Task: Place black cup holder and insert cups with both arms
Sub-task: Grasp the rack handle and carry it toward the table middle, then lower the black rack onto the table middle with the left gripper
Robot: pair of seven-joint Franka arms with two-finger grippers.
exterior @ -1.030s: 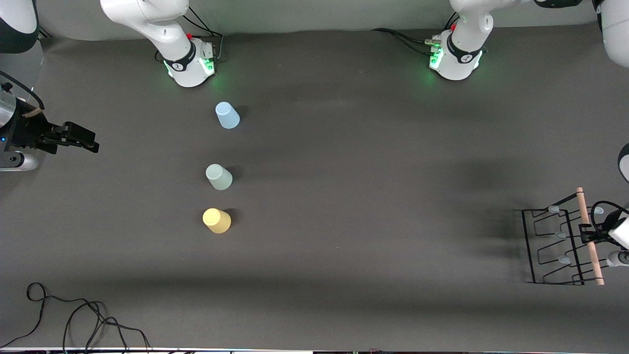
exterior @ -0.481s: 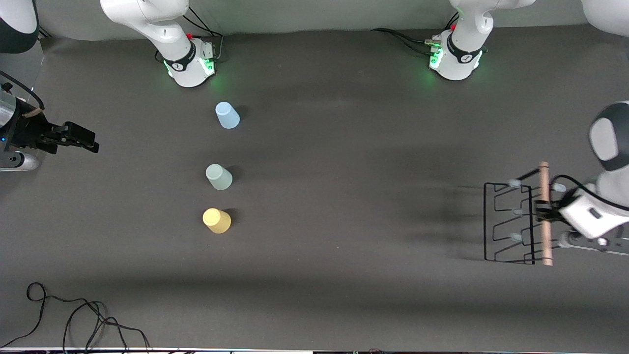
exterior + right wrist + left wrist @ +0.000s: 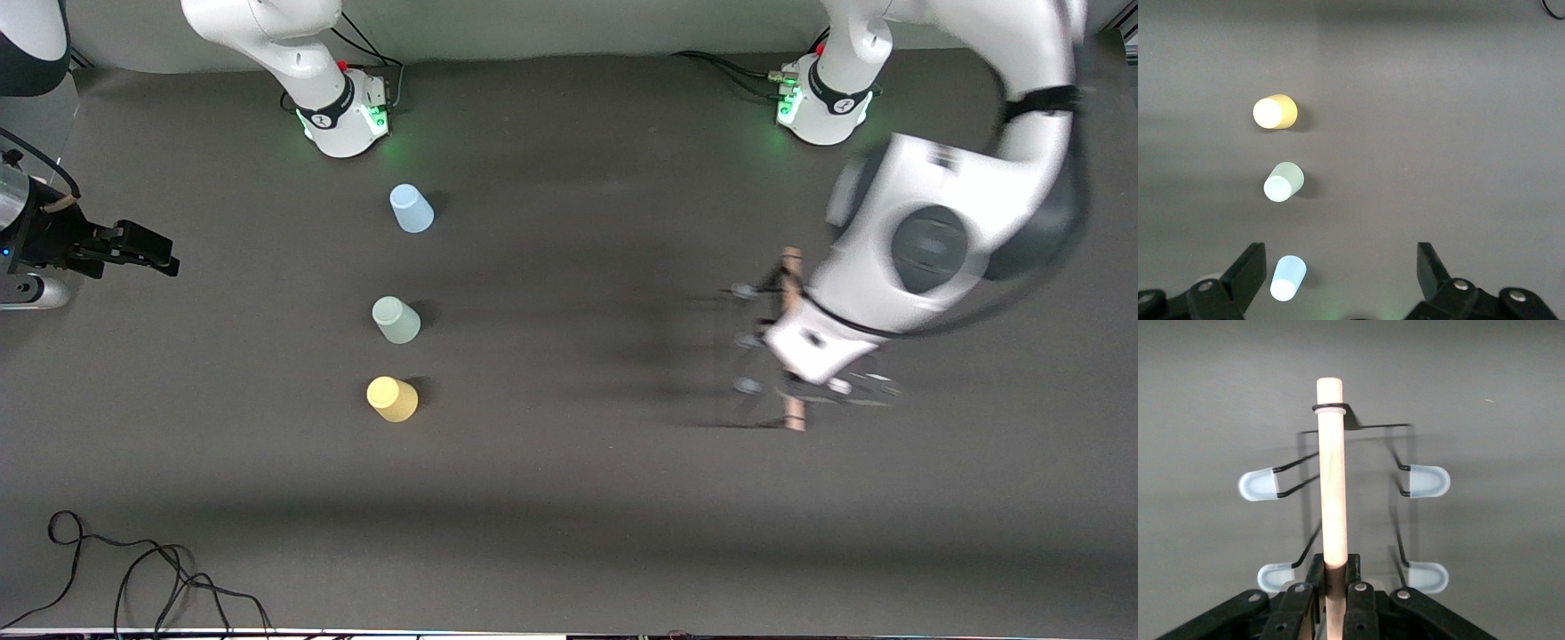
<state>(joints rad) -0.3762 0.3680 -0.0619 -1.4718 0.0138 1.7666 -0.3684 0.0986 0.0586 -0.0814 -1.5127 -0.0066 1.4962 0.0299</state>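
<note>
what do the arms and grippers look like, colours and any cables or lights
Both arms are glossy white with dark grey joint covers; the left arm shows a round one. Green lights glow and black cables run at each base. The left gripper and right gripper are black, with silver screws.

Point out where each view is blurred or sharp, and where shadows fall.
Front view: the left arm and the rack in its tool are smeared by motion, while the three cups are sharp, each with a small dark shadow beside it. Left wrist view: the rack's wooden rod is crisp, its wires casting faint shadows on the table. Right wrist view: sharp and evenly lit.
</note>
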